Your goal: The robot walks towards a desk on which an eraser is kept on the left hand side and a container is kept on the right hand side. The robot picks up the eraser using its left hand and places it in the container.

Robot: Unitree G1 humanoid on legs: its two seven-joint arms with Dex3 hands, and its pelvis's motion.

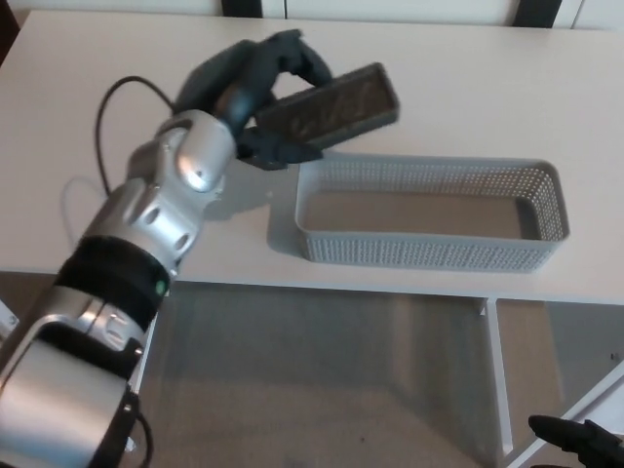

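left hand: fingers clamped on dark eraser | eraser: raised off desk, near grey mesh container left end | right hand: state unclear

A pale desk seen from above.
Under the desk, white frame legs stand on grey floor; dark shapes sit beyond its far edge.

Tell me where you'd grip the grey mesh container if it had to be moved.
Probably a long wall of the container near its middle, from above: the rim is open, nothing shows inside, and the near wall faces the robot. The left hand, holding the eraser, crowds the far left corner.
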